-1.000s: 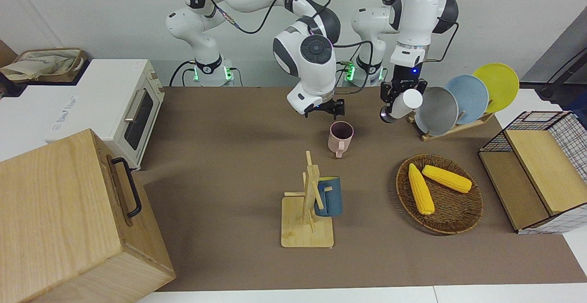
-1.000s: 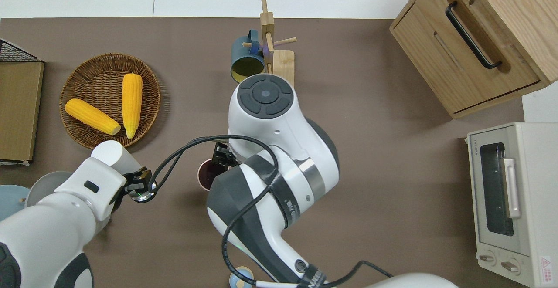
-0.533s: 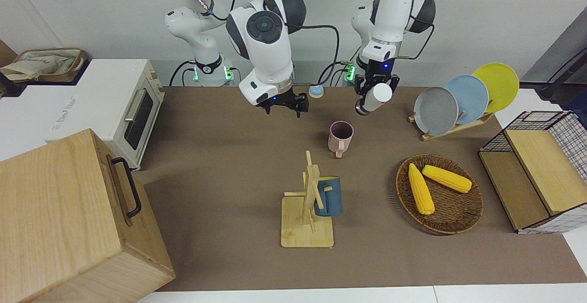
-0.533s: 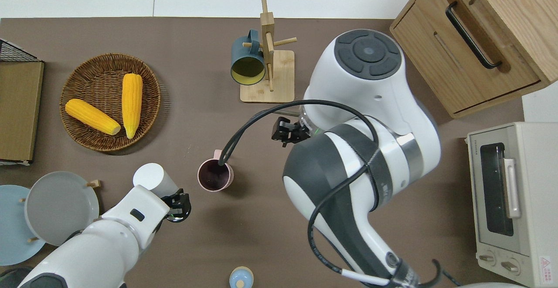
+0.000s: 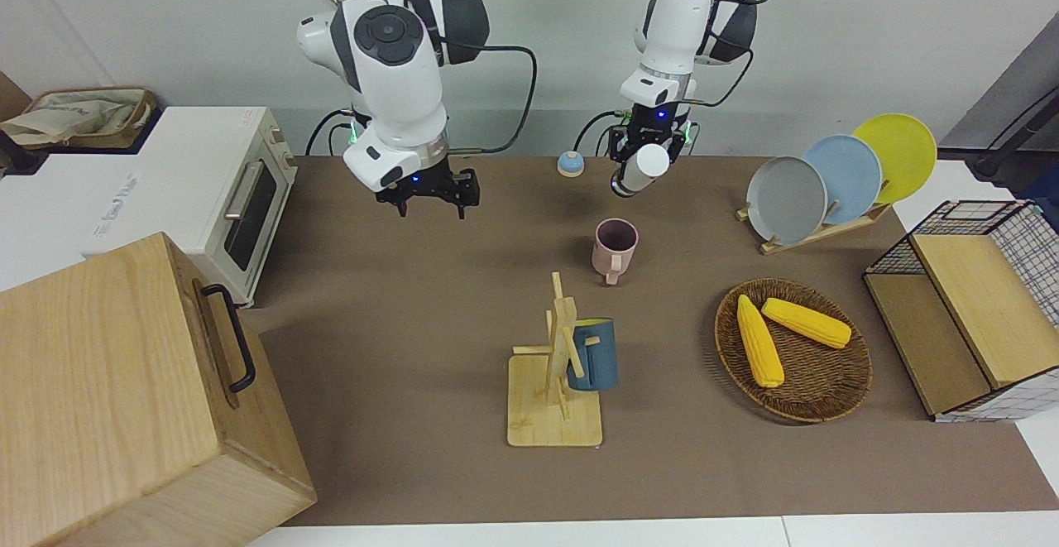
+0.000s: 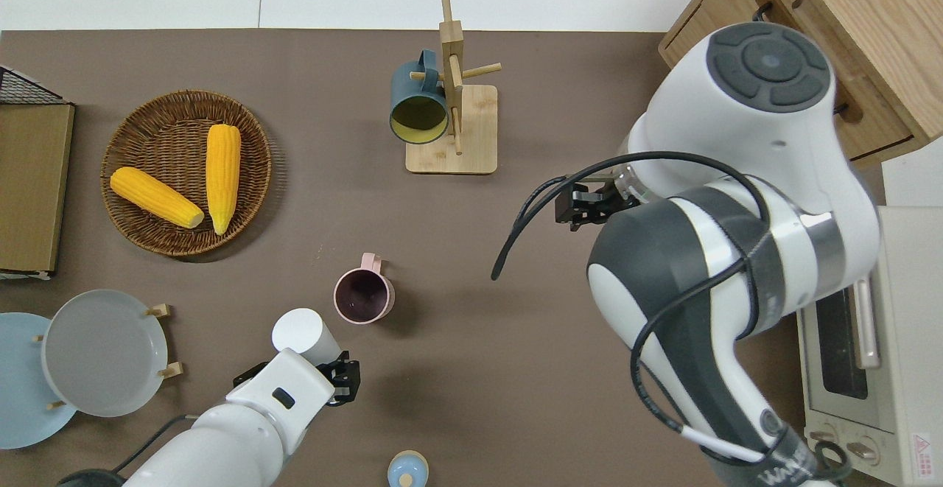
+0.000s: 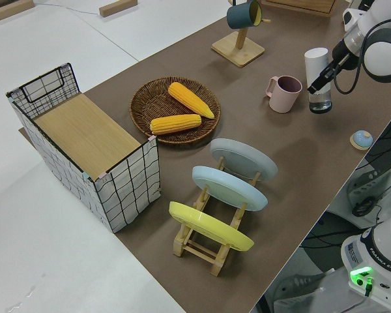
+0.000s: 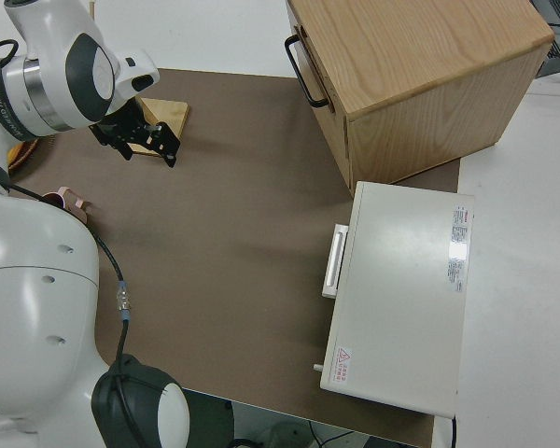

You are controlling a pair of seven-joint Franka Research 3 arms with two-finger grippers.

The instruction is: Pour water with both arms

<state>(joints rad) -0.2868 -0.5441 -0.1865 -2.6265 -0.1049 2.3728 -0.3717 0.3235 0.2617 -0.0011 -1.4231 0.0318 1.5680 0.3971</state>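
Right now I have the left gripper (image 6: 335, 378) clamped on the white bottle (image 6: 300, 332), up beside the pink mug (image 6: 362, 296). My right gripper (image 5: 430, 196) hangs empty, fingers spread, over bare table (image 5: 414, 299).

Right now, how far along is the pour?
Done: the pink mug stands upright on the table, released, and the bottle's blue cap lies off near the robots. In hand: the left gripper holds the white bottle nearly upright beside the mug; the right gripper is open and empty. Left: tilting the bottle over the mug. I cannot tell whether water is in it.
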